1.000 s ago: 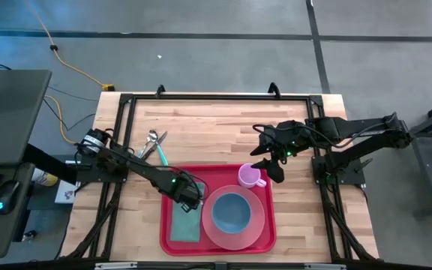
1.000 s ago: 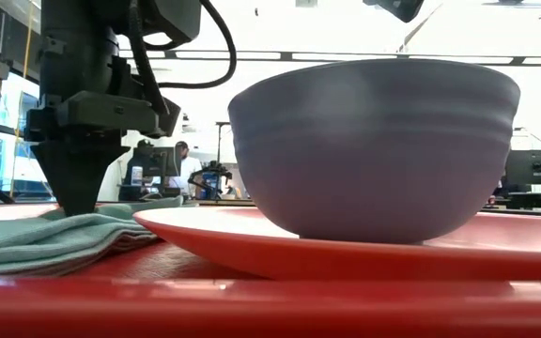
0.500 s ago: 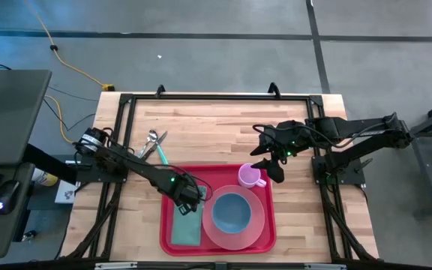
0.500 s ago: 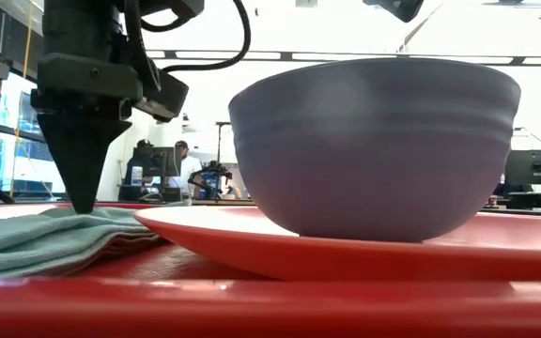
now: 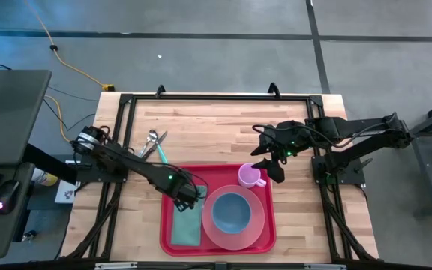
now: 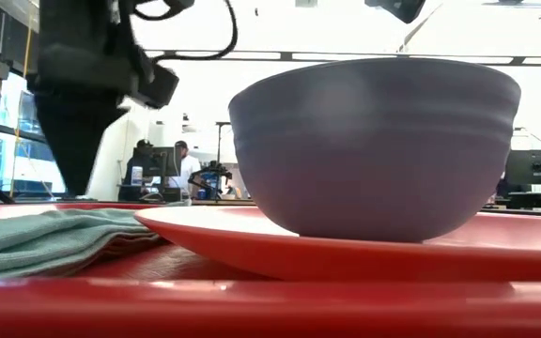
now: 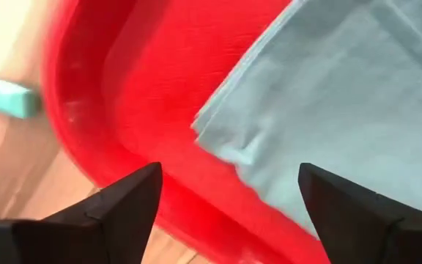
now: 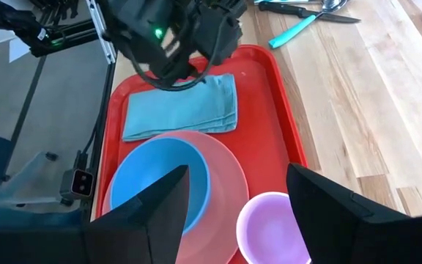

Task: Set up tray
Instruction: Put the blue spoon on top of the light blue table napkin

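The tray point(image 5: 169, 182) is crowded — a folded cloth point(image 5: 187, 225) fills its left strip, the pink plate point(image 5: 255, 226) with its blue bowl point(image 5: 232, 212) takes the middle and right, and a pink cup point(image 5: 249, 176) blocks the far right corner. The left gripper point(image 5: 189, 196) hangs open over the cloth's far end. Cutlery point(image 5: 154, 146) lies beside the tray's far left corner — the table's point(image 5: 216, 124) far edge offers bare wood.

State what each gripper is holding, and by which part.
Nothing. The left gripper is open above the folded cloth; the right gripper is open, empty.
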You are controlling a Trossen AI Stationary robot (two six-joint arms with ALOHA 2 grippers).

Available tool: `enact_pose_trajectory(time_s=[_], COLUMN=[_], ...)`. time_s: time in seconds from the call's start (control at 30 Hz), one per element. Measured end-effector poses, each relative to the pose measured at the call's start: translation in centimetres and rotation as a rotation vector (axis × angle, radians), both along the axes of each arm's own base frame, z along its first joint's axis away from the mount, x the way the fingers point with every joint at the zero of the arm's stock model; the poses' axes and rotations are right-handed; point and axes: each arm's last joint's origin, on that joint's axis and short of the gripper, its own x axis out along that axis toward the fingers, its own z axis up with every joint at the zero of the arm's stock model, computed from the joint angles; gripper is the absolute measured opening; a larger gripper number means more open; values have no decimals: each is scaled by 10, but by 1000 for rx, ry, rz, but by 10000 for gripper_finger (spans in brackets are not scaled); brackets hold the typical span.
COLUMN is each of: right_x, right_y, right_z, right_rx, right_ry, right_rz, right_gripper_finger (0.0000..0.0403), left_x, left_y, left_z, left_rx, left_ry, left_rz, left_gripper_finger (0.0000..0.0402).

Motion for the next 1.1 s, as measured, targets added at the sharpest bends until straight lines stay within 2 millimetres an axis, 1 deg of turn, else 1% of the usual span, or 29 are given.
enact_pose_trajectory(time_s=[0.07,0.13,0.17,0.27,0.4,0.47,0.6,0.7,0.8,0.9,0.97,1.0,1.1], right_x=[0,0,0,0,0,0,0,0,0,0,0,0,0], right_y=[0,0,0,0,0,0,-1,-1,-1,-1,-2,-2,-2], right_z=[0,0,0,0,0,0,0,0,0,-1,-1,0,0], right_rx=[0,-1,-1,-4,-9,-8,-5,5,19,24,23,20,13], right_ry=[2,1,1,4,2,2,4,9,12,13,13,12,3], right_rz=[0,-1,-1,-4,-11,-16,-32,-44,-58,-77,-94,-100,-111], right_gripper_finger=[211,211,211,211,211,211,211,211,211,211,211,211,211], left_x=[-2,-1,-4,-14,-32,-35,-49,-61,-80,-98,-109,-112,-118], left_y=[2,3,5,12,23,28,48,62,77,89,94,95,100], left_z=[12,32,42,67,93,97,108,112,118,116,111,108,97], left_rx=[32,66,98,210,319,326,343,367,398,378,352,340,273], left_ry=[3,-56,-60,-25,94,96,63,19,-29,-84,-105,-118,-230], left_rz=[-1,4,5,28,40,10,34,77,147,257,317,343,414], left_gripper_finger=[355,352,349,337,318,310,294,287,285,285,284,285,287])
